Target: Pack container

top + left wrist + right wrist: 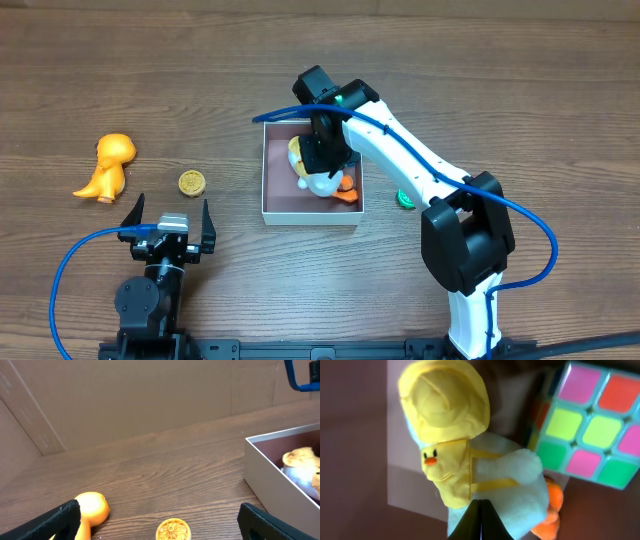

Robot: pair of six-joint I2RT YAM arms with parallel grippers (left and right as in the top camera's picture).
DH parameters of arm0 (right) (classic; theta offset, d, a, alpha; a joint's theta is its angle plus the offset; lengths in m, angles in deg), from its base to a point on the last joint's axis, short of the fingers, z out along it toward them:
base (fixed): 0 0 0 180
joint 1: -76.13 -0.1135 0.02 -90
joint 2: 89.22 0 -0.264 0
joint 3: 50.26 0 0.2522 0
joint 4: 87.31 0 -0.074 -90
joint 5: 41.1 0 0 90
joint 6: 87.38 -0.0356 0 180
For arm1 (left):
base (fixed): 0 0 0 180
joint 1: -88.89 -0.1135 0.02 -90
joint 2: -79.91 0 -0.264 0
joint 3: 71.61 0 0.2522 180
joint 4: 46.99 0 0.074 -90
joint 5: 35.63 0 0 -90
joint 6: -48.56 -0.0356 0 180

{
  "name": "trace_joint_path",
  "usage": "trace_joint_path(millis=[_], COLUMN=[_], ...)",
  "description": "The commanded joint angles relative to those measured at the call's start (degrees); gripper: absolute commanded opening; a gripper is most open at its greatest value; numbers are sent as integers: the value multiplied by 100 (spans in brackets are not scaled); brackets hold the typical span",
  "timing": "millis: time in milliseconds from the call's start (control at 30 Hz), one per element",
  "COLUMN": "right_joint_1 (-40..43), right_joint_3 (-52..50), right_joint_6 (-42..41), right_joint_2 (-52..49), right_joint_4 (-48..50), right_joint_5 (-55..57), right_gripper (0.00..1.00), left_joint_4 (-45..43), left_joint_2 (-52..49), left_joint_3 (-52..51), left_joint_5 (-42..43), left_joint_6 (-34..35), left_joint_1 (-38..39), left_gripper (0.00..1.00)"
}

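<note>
The wooden bench (pixel 500 80) fills the whole picture from above. The white right arm (pixel 400 150) reaches from the lower right to the centre, where the container (pixel 310 217) stands. The right jaws are down inside it and clenched to a point against the plush duck (pixel 510 480). I cannot tell if they pinch its fabric. A colour cube (pixel 590 425) lies in the box just beside the duck.

The left arm (pixel 150 300) waits at the lower left with the left jaws spread wide and empty. Outside the box lie an orange toy (pixel 108 165), a gold disc (pixel 192 183) and a small green piece (pixel 405 200).

I judge the duck is being grabbed. Next, the right arm should rise straight, clear of the walls. The orange toy suits the left arm.
</note>
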Motion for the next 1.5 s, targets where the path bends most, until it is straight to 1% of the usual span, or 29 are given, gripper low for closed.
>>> trace_joint_path(millis=[0,500,667,767,867,1000,1033,1233,1467], right_joint_1=[-26,-28,-28,-26,-28,-28,-28,-44,-50], right_joint_3=[35,35,63,251,654,1200,1231,929,907], right_joint_6=[13,-9,-7,-9,-9,-4,-9,0,22], right_joint_2=[-48,-46,-46,-44,-44,-44,-44,-179,-352], right_joint_4=[-199,-1023,-1043,-1019,-997,-723,-446,197,590], right_joint_5=[94,94,94,94,92,-35,-127,-138,-144], right_gripper=[4,4,4,4,4,4,4,4,4], left_joint_4=[0,0,0,0,0,0,0,2,0], left_joint_2=[7,7,7,7,7,7,7,7,7], left_joint_3=[-22,-22,-22,-22,-22,-22,-22,-22,-22], left_joint_5=[-57,-57,-57,-57,-57,-57,-57,-57,-57], left_joint_6=[59,59,59,59,59,59,59,59,59], left_joint_1=[-57,-57,-57,-57,-57,-57,-57,-57,-57], left_gripper=[100,100,100,100,100,100,100,100,100])
